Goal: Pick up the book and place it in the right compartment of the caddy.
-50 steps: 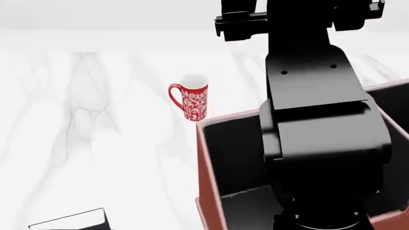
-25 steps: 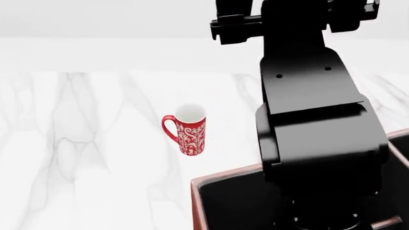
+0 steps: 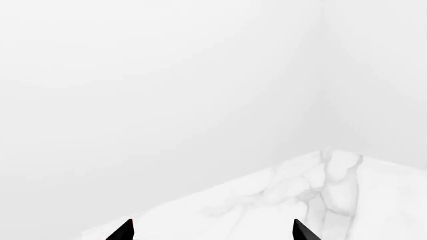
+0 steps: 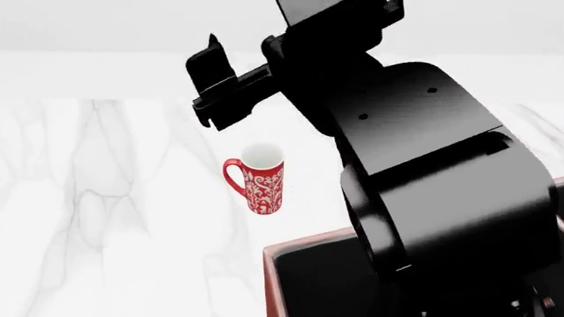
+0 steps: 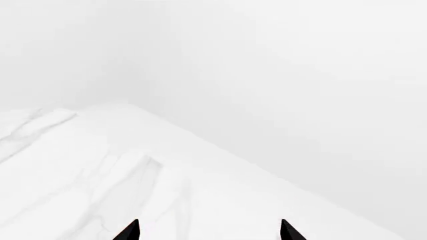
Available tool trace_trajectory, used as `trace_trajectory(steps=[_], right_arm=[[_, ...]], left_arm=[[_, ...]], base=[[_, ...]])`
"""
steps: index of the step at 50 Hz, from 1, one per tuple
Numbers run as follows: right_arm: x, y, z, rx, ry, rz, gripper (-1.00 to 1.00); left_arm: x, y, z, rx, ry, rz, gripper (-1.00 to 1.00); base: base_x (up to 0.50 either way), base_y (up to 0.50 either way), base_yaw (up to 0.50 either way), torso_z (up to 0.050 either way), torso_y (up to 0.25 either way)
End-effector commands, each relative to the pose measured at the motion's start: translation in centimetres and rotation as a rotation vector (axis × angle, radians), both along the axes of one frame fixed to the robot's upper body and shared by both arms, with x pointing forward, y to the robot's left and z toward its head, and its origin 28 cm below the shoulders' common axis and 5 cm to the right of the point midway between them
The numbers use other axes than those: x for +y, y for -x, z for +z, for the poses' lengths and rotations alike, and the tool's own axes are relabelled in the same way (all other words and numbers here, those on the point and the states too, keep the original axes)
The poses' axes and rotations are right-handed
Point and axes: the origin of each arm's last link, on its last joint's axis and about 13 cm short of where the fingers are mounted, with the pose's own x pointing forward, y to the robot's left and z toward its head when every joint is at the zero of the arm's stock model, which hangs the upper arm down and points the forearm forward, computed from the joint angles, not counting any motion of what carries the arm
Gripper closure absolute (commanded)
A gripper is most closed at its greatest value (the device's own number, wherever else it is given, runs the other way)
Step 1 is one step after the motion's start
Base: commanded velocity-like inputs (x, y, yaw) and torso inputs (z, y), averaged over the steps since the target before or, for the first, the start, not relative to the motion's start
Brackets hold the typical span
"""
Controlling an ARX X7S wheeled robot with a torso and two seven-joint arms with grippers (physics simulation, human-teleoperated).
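The book is out of view in every frame. Mainly the far-left corner of the reddish-brown caddy point(image 4: 304, 243) shows, at the bottom of the head view, with its black inside largely hidden by my right arm point(image 4: 423, 172). That arm reaches up and to the left, and its far end hangs above and behind the mug. My left gripper point(image 3: 213, 232) is open and empty over bare marble. My right gripper point(image 5: 208, 232) is open and empty over bare marble near the table's far edge.
A red-and-white patterned mug point(image 4: 260, 185) stands upright on the white marble table point(image 4: 105, 198), just behind the caddy's left corner. A pale wall runs behind the table. The table's far corner point(image 3: 327, 152) shows in the left wrist view.
The head view tilted up a second ago, dropping the book off its bottom left. Since half a second ago my right arm has swung left, its far end now above the mug.
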Motion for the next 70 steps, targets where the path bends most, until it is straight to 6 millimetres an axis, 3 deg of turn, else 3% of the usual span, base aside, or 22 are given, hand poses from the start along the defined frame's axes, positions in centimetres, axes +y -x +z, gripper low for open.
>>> trace_trajectory(steps=[1,7,15,51,70], right_arm=[[1.0,2.2,-0.8,0.127,0.159,0.382,-1.00],[1.5,5.2,-2.5,0.048,0.292,0.640,-1.00],[1.8,6.9,-4.2,0.108,0.434,0.816,-1.00],[3.0,8.4,-6.0,0.118,0.499,0.937,-1.00],[3.9,7.0,-8.1,0.181,0.485,0.894,-1.00]], left_arm=[[0.0,0.0,0.1,0.000,-0.003,0.000,-1.00],[0.0,0.1,-0.1,-0.001,0.003,0.001,-1.00],[0.0,0.1,-0.2,0.002,0.004,0.002,-1.00],[0.0,0.0,0.0,0.004,0.000,0.000,-1.00],[0.0,0.1,-0.3,0.009,0.004,-0.001,-1.00]], base=[[0.00,0.00,0.00,0.000,0.000],[0.00,0.00,0.00,0.000,0.000],[0.00,0.00,0.00,0.000,0.000],[0.00,0.00,0.00,0.000,0.000],[0.00,0.00,0.00,0.000,0.000]])
